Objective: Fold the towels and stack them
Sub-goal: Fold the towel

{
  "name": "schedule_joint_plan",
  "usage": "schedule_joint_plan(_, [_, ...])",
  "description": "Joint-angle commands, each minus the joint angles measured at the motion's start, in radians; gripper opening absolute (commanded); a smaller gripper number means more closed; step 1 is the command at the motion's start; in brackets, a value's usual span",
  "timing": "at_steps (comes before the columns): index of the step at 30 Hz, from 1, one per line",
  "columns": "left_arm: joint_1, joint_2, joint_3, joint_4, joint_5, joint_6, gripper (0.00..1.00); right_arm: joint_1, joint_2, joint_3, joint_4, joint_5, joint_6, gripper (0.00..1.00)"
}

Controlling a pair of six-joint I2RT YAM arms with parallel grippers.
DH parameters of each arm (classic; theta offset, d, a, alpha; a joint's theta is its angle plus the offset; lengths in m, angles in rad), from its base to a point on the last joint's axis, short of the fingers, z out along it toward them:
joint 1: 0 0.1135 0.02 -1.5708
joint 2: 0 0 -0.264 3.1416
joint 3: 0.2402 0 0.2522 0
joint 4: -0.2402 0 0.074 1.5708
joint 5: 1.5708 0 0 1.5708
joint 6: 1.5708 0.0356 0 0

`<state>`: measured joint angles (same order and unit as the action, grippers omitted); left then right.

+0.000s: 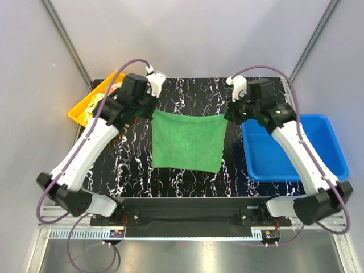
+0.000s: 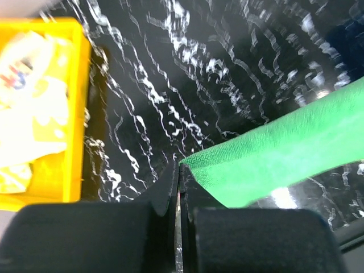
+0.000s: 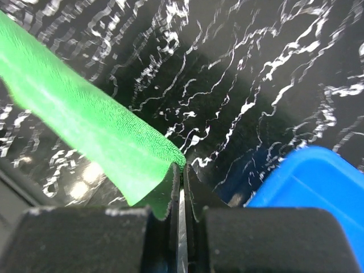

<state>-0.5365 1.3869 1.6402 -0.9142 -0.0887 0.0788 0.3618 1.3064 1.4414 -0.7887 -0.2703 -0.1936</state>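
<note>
The plain green towel [image 1: 187,141] hangs spread out over the black marbled table, held up by its two far corners. My left gripper [image 1: 152,111] is shut on its left corner; in the left wrist view the green towel [image 2: 273,159] runs off to the right from my closed gripper [image 2: 180,170]. My right gripper [image 1: 227,115] is shut on the right corner; in the right wrist view the towel [image 3: 96,131] stretches left from the gripper [image 3: 181,168]. The yellow patterned towel [image 2: 34,119] and the white printed towel [image 2: 20,62] lie bunched in the yellow tray [image 2: 77,114].
The yellow tray [image 1: 82,105] stands at the far left of the table [image 1: 187,91], partly behind my left arm. A blue bin [image 1: 296,151] stands at the right, beside my right arm; its corner shows in the right wrist view [image 3: 307,176].
</note>
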Motion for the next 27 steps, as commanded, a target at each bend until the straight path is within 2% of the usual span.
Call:
schedule_joint_plan(1, [0.052, 0.124, -0.040, 0.098, 0.036, -0.001, 0.00, -0.001, 0.153, -0.055, 0.166, 0.022, -0.016, 0.00])
schedule_joint_plan(4, [0.115, 0.268, -0.010, 0.153, 0.075, 0.022, 0.00, -0.023, 0.267, -0.036, 0.275, 0.000, -0.040, 0.00])
schedule_joint_plan(7, [0.185, 0.443, 0.079, 0.213, 0.119, 0.041, 0.00, -0.069, 0.498, 0.052, 0.364, -0.052, -0.041, 0.00])
schedule_joint_plan(8, [0.223, 0.542, 0.117, 0.216, 0.147, 0.039, 0.00, -0.092, 0.549, 0.130, 0.370, -0.055, -0.041, 0.00])
schedule_joint_plan(9, [0.240, 0.601, 0.218, 0.198, 0.168, 0.041, 0.00, -0.098, 0.601, 0.176, 0.367, -0.055, -0.041, 0.00])
schedule_joint_plan(11, [0.280, 0.747, 0.312, 0.196, 0.231, 0.042, 0.00, -0.116, 0.739, 0.309, 0.365, -0.052, -0.015, 0.00])
schedule_joint_plan(12, [0.288, 0.799, 0.423, 0.169, 0.236, 0.045, 0.00, -0.119, 0.781, 0.353, 0.362, -0.064, -0.007, 0.00])
schedule_joint_plan(14, [0.291, 0.921, 0.541, 0.127, 0.231, 0.070, 0.00, -0.119, 0.865, 0.436, 0.365, -0.053, -0.009, 0.00])
schedule_joint_plan(15, [0.291, 0.949, 0.608, 0.123, 0.230, 0.073, 0.00, -0.121, 0.882, 0.444, 0.384, -0.041, -0.007, 0.00])
schedule_joint_plan(18, [0.291, 0.991, 0.632, 0.158, 0.221, 0.081, 0.00, -0.123, 0.915, 0.462, 0.417, -0.024, -0.015, 0.00])
schedule_joint_plan(27, [0.291, 0.920, 0.488, 0.259, 0.182, 0.111, 0.00, -0.123, 0.881, 0.415, 0.479, 0.057, -0.072, 0.00])
